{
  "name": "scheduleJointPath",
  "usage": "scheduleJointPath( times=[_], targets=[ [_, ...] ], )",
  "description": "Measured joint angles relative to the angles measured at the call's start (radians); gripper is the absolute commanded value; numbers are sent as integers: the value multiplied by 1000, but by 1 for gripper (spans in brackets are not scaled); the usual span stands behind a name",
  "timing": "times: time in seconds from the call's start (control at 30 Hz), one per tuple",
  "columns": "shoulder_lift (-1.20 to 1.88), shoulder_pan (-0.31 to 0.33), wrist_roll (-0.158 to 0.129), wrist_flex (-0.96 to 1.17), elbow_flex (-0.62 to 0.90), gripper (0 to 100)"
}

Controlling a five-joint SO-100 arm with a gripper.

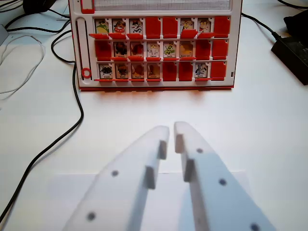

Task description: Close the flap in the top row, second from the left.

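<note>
The white claw fills the lower middle of the wrist view, its two fingers nearly pressed together with only a thin gap at the tips, and it pinches nothing. It hangs over a white table, clear of everything else.

Well ahead of the claw, beyond the fingertips, stands a red and white game board with three rows of small windows. Some windows show tiny cartoon character cards; others are covered by plain red flaps. Small captions sit under the cards, but they are too small to read, and no brand name can be made out.

The flap in the top row, second from the left, lies ahead of the claw and toward the wrist view's left. It is open, showing a card with a red and white figure. The top row shows cards in its first three windows, then two red ones, two more cards, and a red one at the end.

A black cable curves down the table on the left of the claw, and a black box sits far off to the right.
</note>
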Motion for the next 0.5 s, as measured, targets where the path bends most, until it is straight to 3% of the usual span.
scheduleJointPath(
  times=[0.5],
  targets=[
    [-2,0,21,-83,14,1]
  ],
)
